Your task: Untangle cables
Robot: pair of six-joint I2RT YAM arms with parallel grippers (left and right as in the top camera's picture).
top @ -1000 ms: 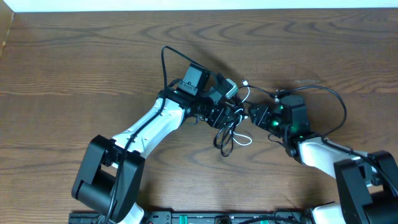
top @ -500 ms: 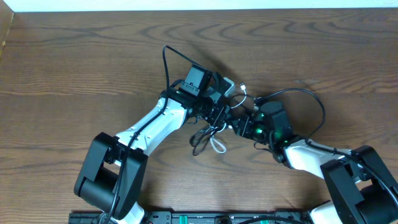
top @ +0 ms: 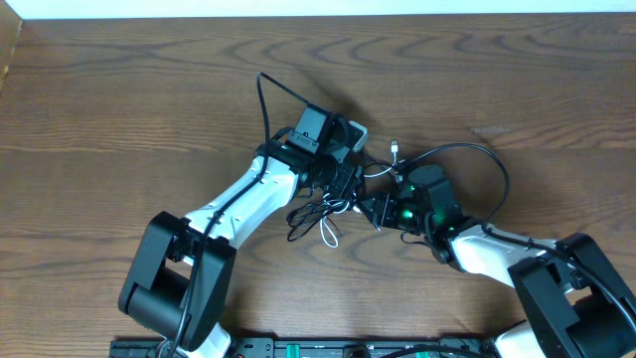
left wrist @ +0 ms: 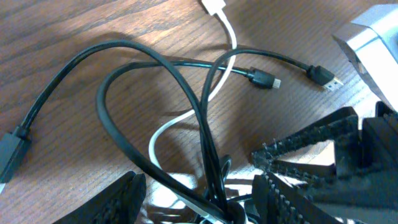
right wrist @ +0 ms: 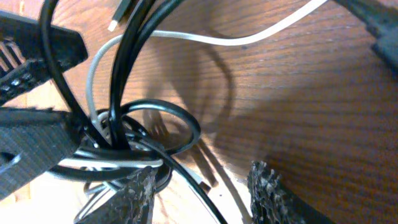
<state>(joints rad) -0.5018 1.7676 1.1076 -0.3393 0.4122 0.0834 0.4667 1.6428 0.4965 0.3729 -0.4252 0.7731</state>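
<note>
The black cable point(left wrist: 208, 155), a smooth, round, rubbery cord, is curling in several wide loops that are crossing one another and drawing together into a tight cluster. The thinner, glossy white cable point(left wrist: 230, 34) is snaking down through those loops and vanishing into the same cluster. At the ends of two black strands, a slim plug point(left wrist: 267, 79) and a broader metal-tipped plug point(left wrist: 323, 76) are lying free on the wood. The whole tangle is resting near the middle of the table point(top: 119, 99), a dark brown surface with flowing grain, and its loose loops are spilling toward the robot's side. The left gripper point(left wrist: 199, 190) is straddling the cluster. Its black, saw-ridged fingers point(left wrist: 124, 199) are standing apart, with the gathered strands running through the gap. The right gripper point(right wrist: 205, 186) is sitting just beside it, facing it across the tangle. Its rough, grainy black fingers point(right wrist: 267, 193) are likewise spread, with a single black strand crossing the space between them and nothing being pinched.
</note>
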